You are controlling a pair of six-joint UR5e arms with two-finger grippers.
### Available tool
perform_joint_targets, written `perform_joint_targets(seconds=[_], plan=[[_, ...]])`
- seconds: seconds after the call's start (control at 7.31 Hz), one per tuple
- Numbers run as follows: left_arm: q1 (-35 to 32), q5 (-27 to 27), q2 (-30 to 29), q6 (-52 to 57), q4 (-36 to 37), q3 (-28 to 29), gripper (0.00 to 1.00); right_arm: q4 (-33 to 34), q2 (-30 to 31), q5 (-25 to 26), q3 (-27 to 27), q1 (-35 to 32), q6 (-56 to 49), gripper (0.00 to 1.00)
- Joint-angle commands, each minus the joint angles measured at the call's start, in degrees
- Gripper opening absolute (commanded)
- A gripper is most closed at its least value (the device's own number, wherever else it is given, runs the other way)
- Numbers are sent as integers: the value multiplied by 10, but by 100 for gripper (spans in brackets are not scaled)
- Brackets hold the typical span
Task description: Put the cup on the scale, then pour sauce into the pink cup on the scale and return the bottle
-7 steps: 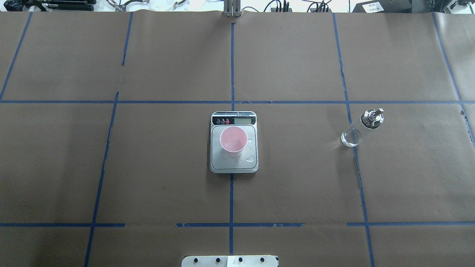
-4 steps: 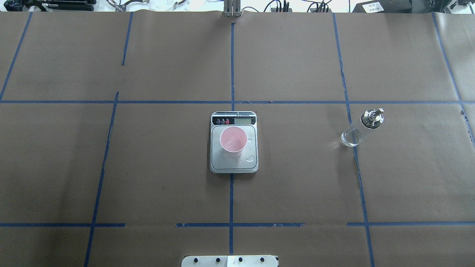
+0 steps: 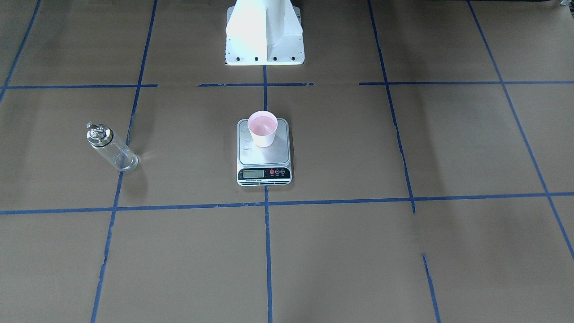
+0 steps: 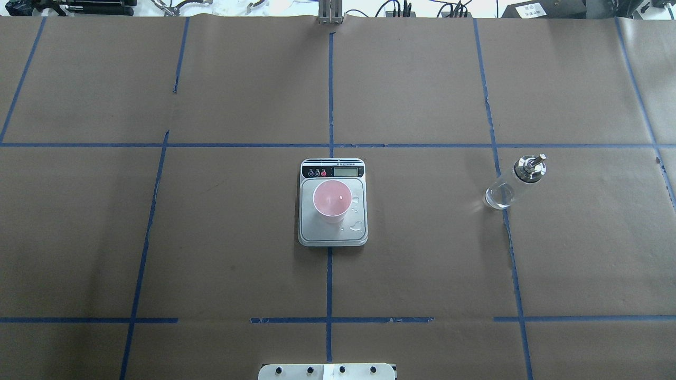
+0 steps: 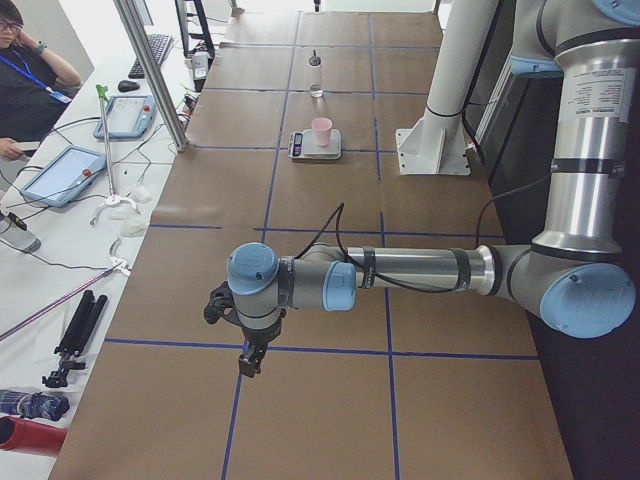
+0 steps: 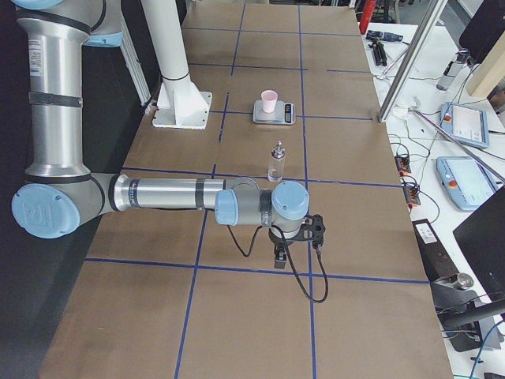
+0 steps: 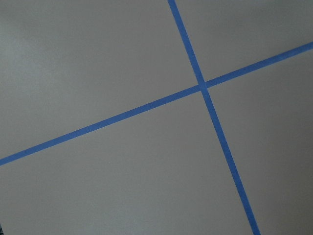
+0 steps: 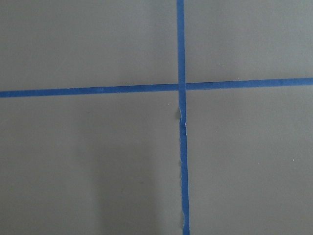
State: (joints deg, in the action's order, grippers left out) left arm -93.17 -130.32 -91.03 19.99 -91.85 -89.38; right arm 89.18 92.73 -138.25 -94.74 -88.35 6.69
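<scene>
The pink cup (image 4: 331, 200) stands upright on the steel scale (image 4: 332, 235) at the table's middle; it also shows in the front view (image 3: 263, 128) on the scale (image 3: 263, 174). Small drops of liquid lie on the platform beside the cup. The clear glass bottle (image 4: 512, 182) with its metal cap stands upright on the table to the right, apart from the scale; in the front view the bottle (image 3: 110, 147) is at the left. My left gripper (image 5: 248, 362) and right gripper (image 6: 278, 258) show only in the side views, far from these things; I cannot tell their state.
Brown paper with blue tape lines covers the table (image 4: 422, 264). The robot's white base (image 3: 263, 36) stands at the table's near edge. Tablets, cables and an operator (image 5: 30, 80) are beside the table's far edge. Both wrist views show only paper and tape.
</scene>
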Motion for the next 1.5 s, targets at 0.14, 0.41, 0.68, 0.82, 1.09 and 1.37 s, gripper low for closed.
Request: perform_joint_targets(seconds=[0.14,0.41,0.68,0.82,1.09,1.37], plan=[[-3,-31,2,-109,14,-1,100,-2,-6,1,1,2,29,100],[-3,-60,2,-154,13,-1,100,-1,-12,0,2,2,30,100],[-3,-59,2,-154,11,-2,100,-1,-13,1,3,2,29,100],[-3,-59,2,-155,11,-4,100,-1,-14,1,3,2,29,100],[-3,-59,2,-154,11,-5,100,-1,-13,1,3,2,29,100],[-3,-60,5,-153,11,-10,100,-1,-13,2,3,2,29,100]])
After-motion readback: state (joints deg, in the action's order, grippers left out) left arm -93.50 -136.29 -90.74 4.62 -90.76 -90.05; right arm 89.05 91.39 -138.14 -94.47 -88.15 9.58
